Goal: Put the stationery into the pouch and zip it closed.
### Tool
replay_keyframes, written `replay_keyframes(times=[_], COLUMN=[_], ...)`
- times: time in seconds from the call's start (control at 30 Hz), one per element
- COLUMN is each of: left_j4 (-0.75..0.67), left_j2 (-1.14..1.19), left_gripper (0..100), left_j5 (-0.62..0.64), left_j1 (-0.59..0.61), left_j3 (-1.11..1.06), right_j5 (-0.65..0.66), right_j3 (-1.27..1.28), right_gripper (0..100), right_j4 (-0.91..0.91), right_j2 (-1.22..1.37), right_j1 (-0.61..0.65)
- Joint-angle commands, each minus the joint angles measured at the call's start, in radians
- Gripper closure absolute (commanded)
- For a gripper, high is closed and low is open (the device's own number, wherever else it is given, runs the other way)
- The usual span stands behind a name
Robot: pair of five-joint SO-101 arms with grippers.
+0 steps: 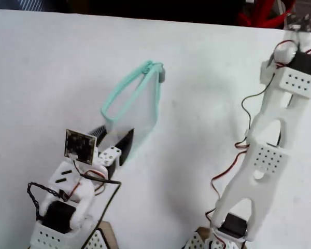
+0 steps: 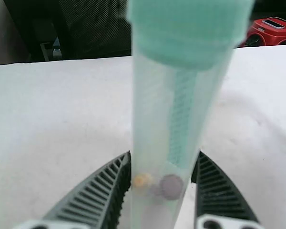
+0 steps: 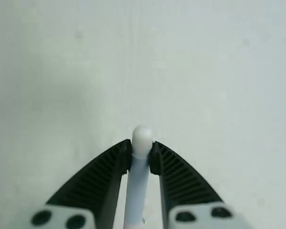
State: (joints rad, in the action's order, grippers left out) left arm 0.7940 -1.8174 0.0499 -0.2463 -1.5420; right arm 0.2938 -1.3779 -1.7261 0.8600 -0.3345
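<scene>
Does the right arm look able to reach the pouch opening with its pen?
Probably yes: the left claw holds the pouch open, and nothing stands between it and the right claw gripping the pen.

Indoor robotics lab or maker's workbench. A plain white table [image 1: 52, 67] carries two white plastic robot arms, the left arm [image 1: 67, 199] and the right arm [image 1: 269, 155], built from perforated, printed-looking parts. Loose red and black wires [image 1: 39, 190] run along them in the open, and a bare camera circuit board [image 1: 80, 144] sits on the left arm. Behind the table the room is dark, with a black mesh chair back [image 2: 93, 28] and a red plastic object [image 2: 271, 29].
</scene>
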Motion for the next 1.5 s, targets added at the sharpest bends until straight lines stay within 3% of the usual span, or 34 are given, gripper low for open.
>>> replay_keyframes(times=[0.0, 0.2, 0.5, 0.9, 1.13, 1.37, 1.47], left_j4=[-0.026, -0.031, -0.037, -0.037, -0.037, -0.037, -0.037], left_j2=[-0.008, -0.008, -0.008, -0.008, -0.008, -0.008, -0.008], left_gripper=[79, 79, 79, 79, 79, 79, 79], left_j5=[-0.011, -0.020, -0.074, -0.074, -0.074, -0.080, -0.080], left_j1=[0.001, -0.001, 0.001, -0.001, -0.001, -0.042, -0.044], left_j3=[0.008, -0.003, -0.009, -0.009, -0.009, -0.025, -0.025], right_j5=[0.005, 0.009, 0.009, 0.009, 0.009, 0.000, -0.084], right_j3=[0.176, 0.641, 1.158, 1.712, 1.801, 1.711, 1.672], right_gripper=[98.1, 98.1, 98.1, 98.1, 98.1, 98.1, 98.1], right_j4=[-0.005, 0.001, 0.094, 0.615, 0.854, 1.101, 1.122], right_j2=[-0.236, -0.668, -1.218, -1.906, -2.069, -2.066, -2.031], right_j1=[-0.001, 0.102, 0.449, 0.682, 0.889, 0.908, 0.915])
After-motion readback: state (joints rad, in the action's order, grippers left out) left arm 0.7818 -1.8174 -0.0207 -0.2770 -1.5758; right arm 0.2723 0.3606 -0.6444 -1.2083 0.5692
